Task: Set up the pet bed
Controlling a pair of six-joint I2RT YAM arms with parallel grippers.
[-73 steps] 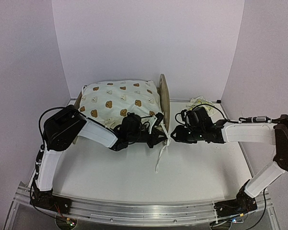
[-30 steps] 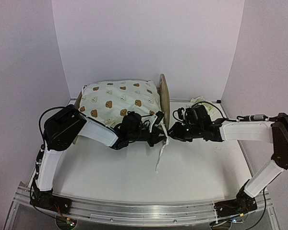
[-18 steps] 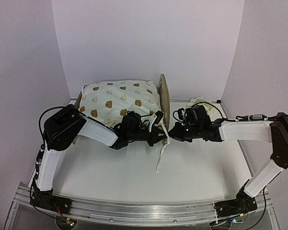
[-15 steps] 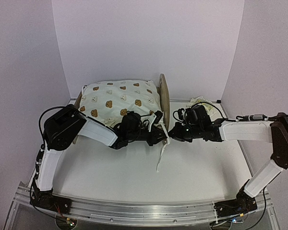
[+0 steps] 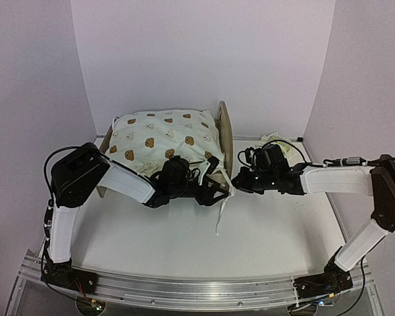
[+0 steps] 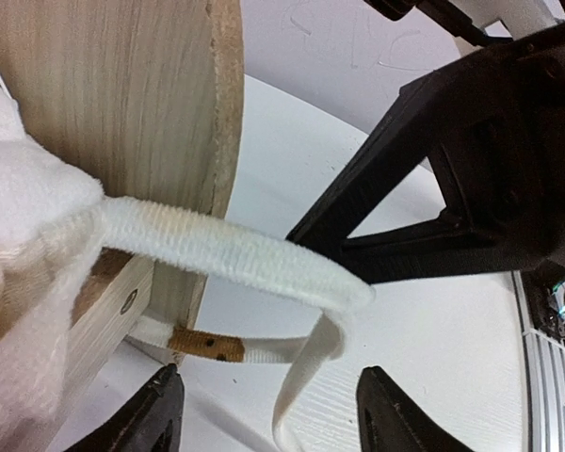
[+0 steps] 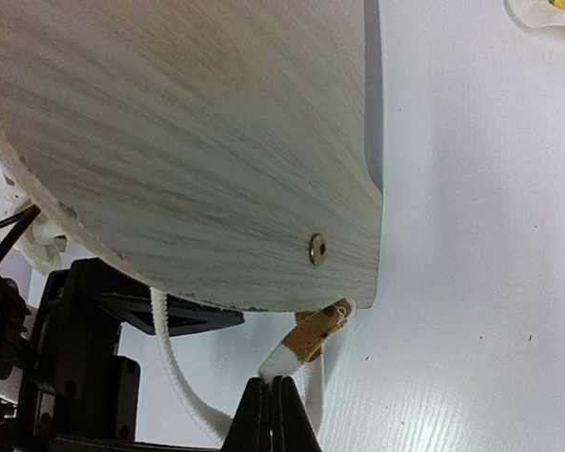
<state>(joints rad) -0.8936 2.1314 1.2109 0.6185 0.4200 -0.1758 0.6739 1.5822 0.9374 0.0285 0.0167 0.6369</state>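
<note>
The pet bed (image 5: 225, 135) stands at the back left, its light-wood end board (image 7: 198, 141) facing right and a bear-print cushion (image 5: 161, 135) piled on it. A white strap (image 6: 245, 259) with a brown tab (image 6: 205, 346) hangs off the cushion at the bed's near right corner and trails onto the table (image 5: 218, 220). My left gripper (image 6: 268, 416) is open just in front of that corner, with the strap loose between its fingers. My right gripper (image 7: 271, 381) is shut on the strap's end (image 7: 297, 353) beside the brown tab, right below the end board.
A small lemon-print pillow (image 5: 276, 140) lies crumpled at the back right, behind my right arm (image 5: 329, 179). The two grippers (image 5: 224, 186) nearly meet at the bed's corner. White walls enclose the table (image 5: 270, 237) at the back and both sides.
My left gripper has opened, let go of the strap and drawn back a little to the left. My right gripper has closed on the strap's end.
</note>
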